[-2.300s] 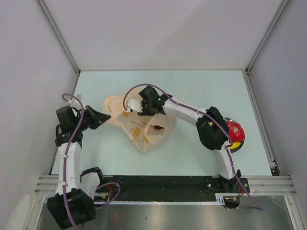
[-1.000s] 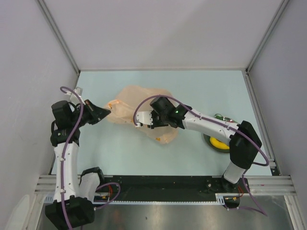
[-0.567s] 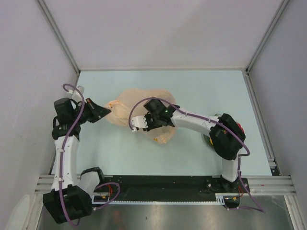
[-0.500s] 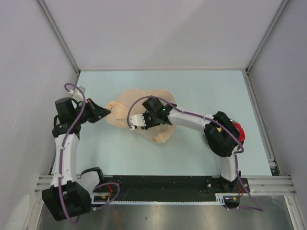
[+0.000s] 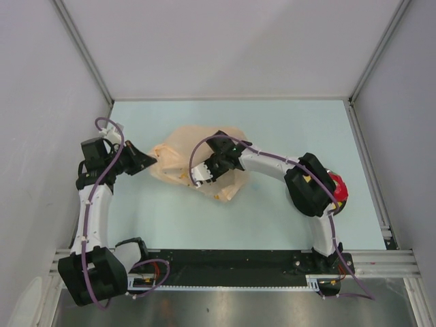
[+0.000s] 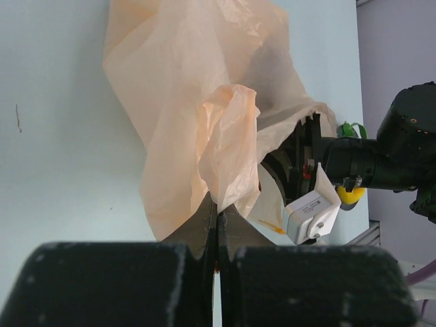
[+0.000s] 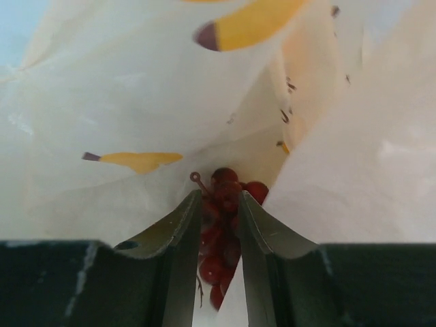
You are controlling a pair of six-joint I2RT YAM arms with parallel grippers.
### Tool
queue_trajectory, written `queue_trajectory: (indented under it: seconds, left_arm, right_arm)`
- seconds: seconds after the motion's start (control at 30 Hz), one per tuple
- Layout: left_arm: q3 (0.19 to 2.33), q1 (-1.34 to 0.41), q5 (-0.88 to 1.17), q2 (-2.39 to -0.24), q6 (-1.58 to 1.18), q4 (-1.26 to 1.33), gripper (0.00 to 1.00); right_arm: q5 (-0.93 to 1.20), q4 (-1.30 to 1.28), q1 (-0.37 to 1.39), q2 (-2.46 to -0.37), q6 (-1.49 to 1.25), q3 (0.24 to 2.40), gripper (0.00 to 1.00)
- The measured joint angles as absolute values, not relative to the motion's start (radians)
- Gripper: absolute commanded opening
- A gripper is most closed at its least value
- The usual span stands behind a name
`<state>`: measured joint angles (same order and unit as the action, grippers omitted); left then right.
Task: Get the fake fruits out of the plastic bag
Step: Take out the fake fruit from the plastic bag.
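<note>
One red fruit cluster (image 7: 221, 228) is between the right tool's fingers inside the plastic bag (image 6: 184, 102) clamped by the left tool (image 6: 216, 206).

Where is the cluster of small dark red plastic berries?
In the right wrist view, the berry cluster sits inside the peach-orange plastic bag, by the right gripper.

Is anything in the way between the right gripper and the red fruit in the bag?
Nothing visible. The right gripper is inside the plastic bag, and the red fruit bunch shows right between its fingers. The bag's walls fold beside it, not across. Whether the fingers are clamped on it is unclear.
</note>
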<state>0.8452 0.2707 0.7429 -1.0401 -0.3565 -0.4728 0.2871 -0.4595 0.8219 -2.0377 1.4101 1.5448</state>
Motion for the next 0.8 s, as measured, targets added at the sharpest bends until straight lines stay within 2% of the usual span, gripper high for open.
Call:
queue_trajectory:
  seconds: [0.33,0.8]
  left_arm:
    - [0.845,0.282,0.734,-1.037,-0.355,-0.473,0.0]
    - [0.826,0.289,0.739,-1.006,-0.36,-0.45,0.0]
  right_arm:
    - [0.349,-0.603,0.822,-2.074,1.693,1.546,0.33]
    - [0.29,-0.631,0.807,-2.199,1.77,1.689,0.33]
